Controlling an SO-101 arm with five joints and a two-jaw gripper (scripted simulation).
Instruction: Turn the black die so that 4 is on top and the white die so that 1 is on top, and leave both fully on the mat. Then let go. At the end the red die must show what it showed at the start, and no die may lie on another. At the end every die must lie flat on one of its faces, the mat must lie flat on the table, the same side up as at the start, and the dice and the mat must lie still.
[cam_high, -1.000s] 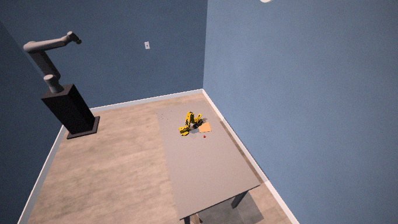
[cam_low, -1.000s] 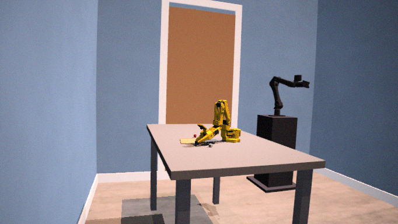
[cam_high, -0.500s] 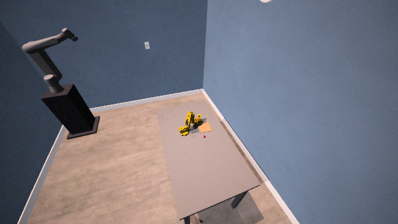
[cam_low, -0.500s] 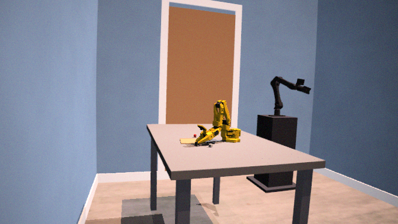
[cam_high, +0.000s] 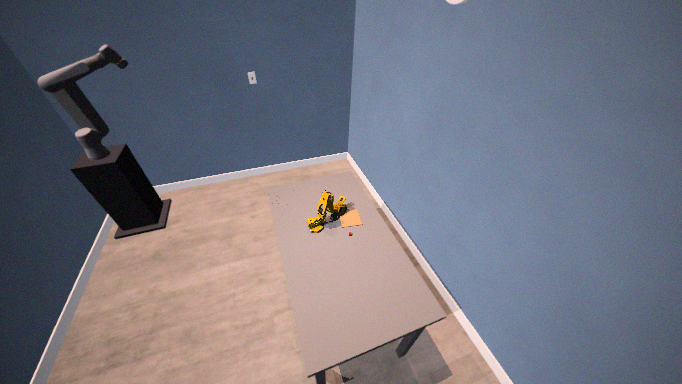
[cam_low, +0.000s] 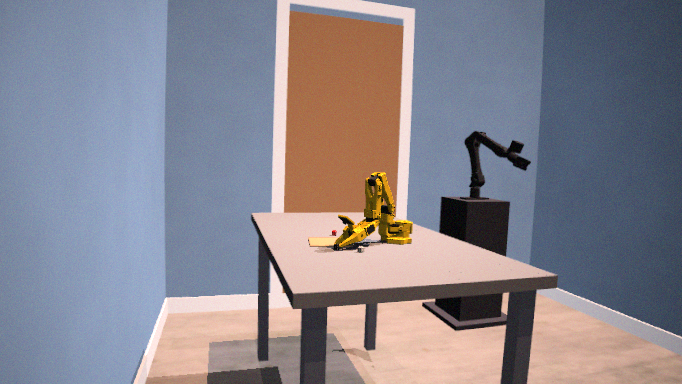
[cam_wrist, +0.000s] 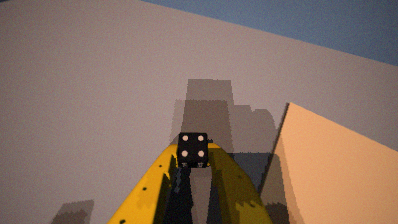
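Note:
In the wrist view my gripper (cam_wrist: 194, 161) is shut on the black die (cam_wrist: 193, 145), whose four-pip face points at the camera. The die is held low over the bare table, left of the orange mat (cam_wrist: 340, 170) (cam_high: 353, 218) (cam_low: 320, 242) and off it. In the top and exterior views the yellow arm reaches down with the gripper (cam_high: 315, 226) (cam_low: 342, 245) close to the table beside the mat. The red die (cam_high: 350, 233) (cam_low: 334, 232) lies on the table near the mat. A small pale cube that looks like the white die (cam_low: 360, 249) lies on the table just in front of the gripper.
The grey table (cam_high: 350, 300) (cam_low: 400, 280) stands in a room corner near the blue walls. A dark second arm on a black pedestal (cam_high: 120, 190) (cam_low: 475, 220) stands on the floor, away from the table.

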